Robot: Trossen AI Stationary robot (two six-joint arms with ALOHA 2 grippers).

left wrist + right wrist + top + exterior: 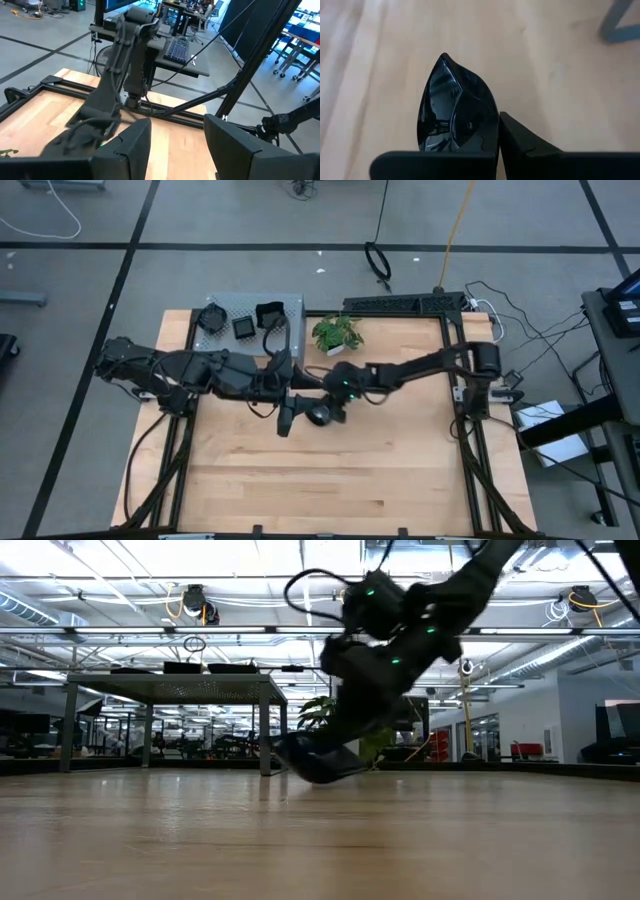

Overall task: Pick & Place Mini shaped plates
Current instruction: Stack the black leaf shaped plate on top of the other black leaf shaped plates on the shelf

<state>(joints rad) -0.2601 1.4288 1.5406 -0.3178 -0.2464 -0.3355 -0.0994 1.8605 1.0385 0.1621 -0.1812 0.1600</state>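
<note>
Mid-bench (400, 470), the right gripper (322, 415) has its fingers clamped on a glossy mini plate (456, 117), lifted clear apparently for placing, while the left gripper (287, 418) waits alongside, fingers partly open.

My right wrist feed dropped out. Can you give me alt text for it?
The right pincer holds a glossy black mini plate with a pointed tip, just above the bare wooden table. A blue-grey metal piece shows at the upper right.

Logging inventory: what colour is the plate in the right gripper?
Glossy black plate, clearest in the right wrist view.
</note>
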